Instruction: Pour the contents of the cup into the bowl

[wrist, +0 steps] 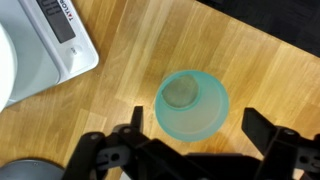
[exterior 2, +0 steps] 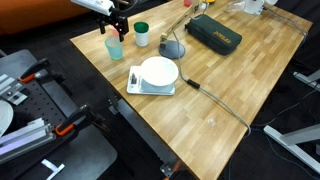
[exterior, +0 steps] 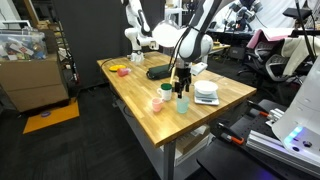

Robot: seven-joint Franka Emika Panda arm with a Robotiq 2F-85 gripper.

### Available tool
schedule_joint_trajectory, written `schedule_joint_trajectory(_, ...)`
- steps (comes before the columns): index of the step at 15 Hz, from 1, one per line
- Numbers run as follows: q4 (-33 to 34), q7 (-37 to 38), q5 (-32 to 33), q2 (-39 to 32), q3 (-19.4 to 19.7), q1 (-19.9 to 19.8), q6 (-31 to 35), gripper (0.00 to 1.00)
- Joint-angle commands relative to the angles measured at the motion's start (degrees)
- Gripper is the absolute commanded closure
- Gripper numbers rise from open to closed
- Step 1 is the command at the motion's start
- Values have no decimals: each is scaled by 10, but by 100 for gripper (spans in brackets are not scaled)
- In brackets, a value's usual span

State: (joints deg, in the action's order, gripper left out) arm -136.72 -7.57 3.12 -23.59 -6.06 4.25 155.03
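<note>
The tall pale blue-green cup [wrist: 192, 103] stands upright on the wooden table, seen from straight above in the wrist view, with something greyish at its bottom. It shows in both exterior views [exterior: 182, 103] [exterior 2: 114, 47]. My gripper [wrist: 192, 135] is open; its two black fingers flank the cup's near side without touching it. In both exterior views the gripper [exterior: 182, 86] [exterior 2: 118, 25] hangs just above the cup. The white bowl [exterior 2: 158, 71] [exterior: 205, 90] sits on a white scale [exterior 2: 150, 89], a short way from the cup. Its rim shows at the wrist view's left edge [wrist: 4, 60].
A short pink cup [exterior: 157, 103] and a short white cup with a green top [exterior: 166, 90] [exterior 2: 142, 35] stand close to the tall cup. The scale's display corner [wrist: 55, 35] is near. A black case [exterior 2: 213, 33], a grey lamp base [exterior 2: 172, 48] and a cable [exterior 2: 215, 100] lie on the table.
</note>
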Motion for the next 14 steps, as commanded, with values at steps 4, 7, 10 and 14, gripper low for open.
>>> schedule_joint_trajectory(4, 44, 2, 13, -40, 3, 6, -16, 0)
schedule_joint_trajectory(7, 46, 4, 15, -56, 5, 11, -21, 0)
schedule_joint_trajectory(10, 47, -1, 14, -68, 2, 10, -24, 0)
schedule_joint_trajectory(14, 61, -11, 10, -83, -6, 7, -33, 0)
